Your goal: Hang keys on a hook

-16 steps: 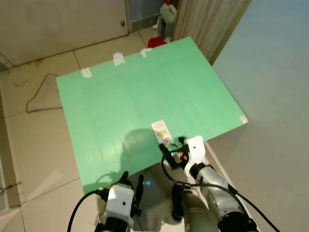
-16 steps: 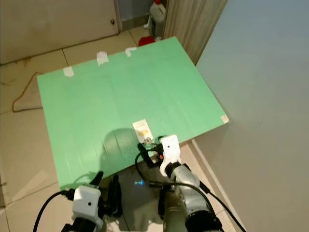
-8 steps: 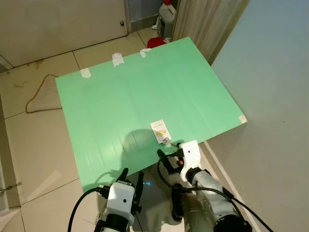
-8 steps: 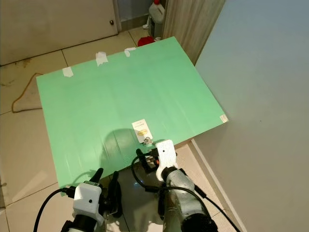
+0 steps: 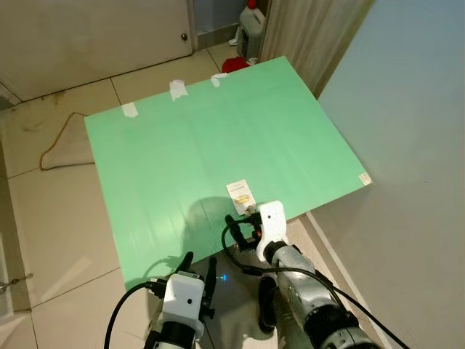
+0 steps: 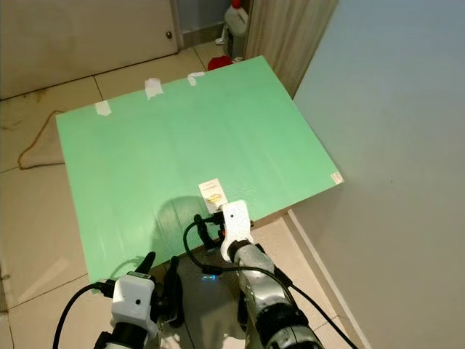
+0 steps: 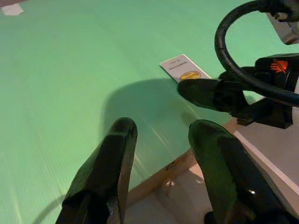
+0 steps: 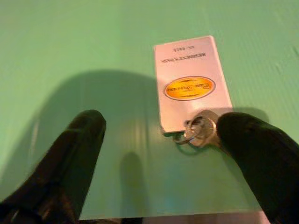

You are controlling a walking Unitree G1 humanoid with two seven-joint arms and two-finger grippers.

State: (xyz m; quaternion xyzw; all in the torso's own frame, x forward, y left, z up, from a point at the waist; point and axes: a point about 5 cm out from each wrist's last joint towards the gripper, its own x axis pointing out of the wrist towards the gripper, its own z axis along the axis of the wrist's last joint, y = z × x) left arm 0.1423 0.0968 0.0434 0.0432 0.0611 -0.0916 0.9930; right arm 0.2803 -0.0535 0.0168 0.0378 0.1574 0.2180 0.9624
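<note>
Board: we see a big green sheet (image 5: 218, 138) forming a table top above the tiled floor (image 5: 51, 218), its corners taped w/ white tape (image 5: 177, 89) along the far edge.
Keys: a small metal bunch on a ring (image 8: 198, 130) lies on the sheet near its near edge, touching the short end of a white card tag (image 8: 191, 84) w/ a yellow oval label. In the head view the tag (image 5: 240, 193) sits at approx 12 o'clock from the right gripper.
Right gripper: (image 5: 243, 227) low over the sheet's near edge, fingers wide apart. In its wrist view one finger (image 8: 261, 154) is just beside the keys; we can't tell if it touches. The other finger (image 8: 65, 158) is well apart from them. Nothing between them is held.
Left gripper: (image 5: 197, 270) above the sheet's near edge at approx 7 o'clock from the right one, fingers (image 7: 105, 172) apart, holding nothing.
Backgrd: white jug (image 5: 252, 18) and a red item (image 5: 234, 64) by the far corner; brown-edged mat on the floor at 9 o'clock; pale wall (image 5: 407, 109) at 3 o'clock.
</note>
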